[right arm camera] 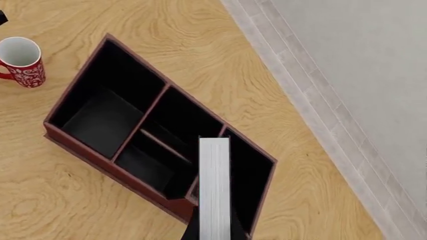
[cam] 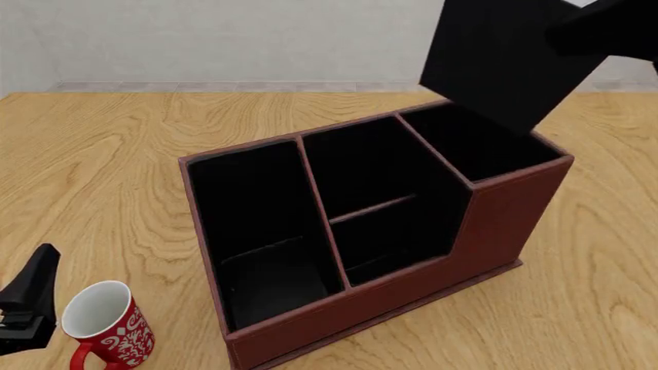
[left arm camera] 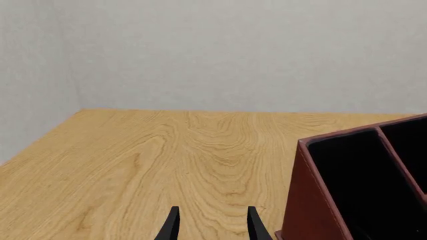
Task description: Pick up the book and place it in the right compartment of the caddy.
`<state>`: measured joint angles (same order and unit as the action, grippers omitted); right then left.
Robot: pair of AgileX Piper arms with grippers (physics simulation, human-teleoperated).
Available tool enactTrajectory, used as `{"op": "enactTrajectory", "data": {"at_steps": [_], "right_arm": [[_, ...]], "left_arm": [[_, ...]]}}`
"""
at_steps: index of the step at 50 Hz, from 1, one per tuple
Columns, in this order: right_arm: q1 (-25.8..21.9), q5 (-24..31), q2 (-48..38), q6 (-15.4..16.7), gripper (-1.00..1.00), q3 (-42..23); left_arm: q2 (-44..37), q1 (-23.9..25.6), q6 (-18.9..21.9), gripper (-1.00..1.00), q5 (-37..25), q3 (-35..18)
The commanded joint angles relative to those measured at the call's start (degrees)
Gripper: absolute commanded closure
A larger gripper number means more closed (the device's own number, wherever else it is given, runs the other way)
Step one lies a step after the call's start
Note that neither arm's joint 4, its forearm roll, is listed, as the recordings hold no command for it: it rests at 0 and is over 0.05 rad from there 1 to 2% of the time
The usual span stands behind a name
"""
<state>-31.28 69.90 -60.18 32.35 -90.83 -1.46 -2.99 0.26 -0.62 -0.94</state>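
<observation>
Book: black hardcover book held tilted in the air above the right compartment of the caddy.
Right claw: clamped on the book.
Left claw: parted, empty, low over the counter near a red mug.

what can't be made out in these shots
- Right gripper: its fingers are only partly visible in the front view; in the right wrist view only their tips show, on either side of the book.
- Right compartment floor: hidden by the book and the caddy walls.
- Left gripper: cut off by the left wrist view's edge.
- Mug: cut off by the front view's edge.
</observation>
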Motion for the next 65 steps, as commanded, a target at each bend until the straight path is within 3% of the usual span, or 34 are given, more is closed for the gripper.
{"op": "enactTrajectory", "data": {"at_steps": [1,48,65], "right_arm": [[4.14,0.0,4.17,-2.28,1.0,1.62],[6.36,0.0,0.3,-3.12,1.0,-0.42],[8.06,0.0,-1.82,-5.42,1.0,-0.97]], "left_arm": [[-0.32,0.59,0.05,-1.0,0.51,0.3],[0.41,0.58,0.07,-1.0,-0.32,0.05],[1.04,0.59,0.07,-1.0,-1.05,-0.18]]}}
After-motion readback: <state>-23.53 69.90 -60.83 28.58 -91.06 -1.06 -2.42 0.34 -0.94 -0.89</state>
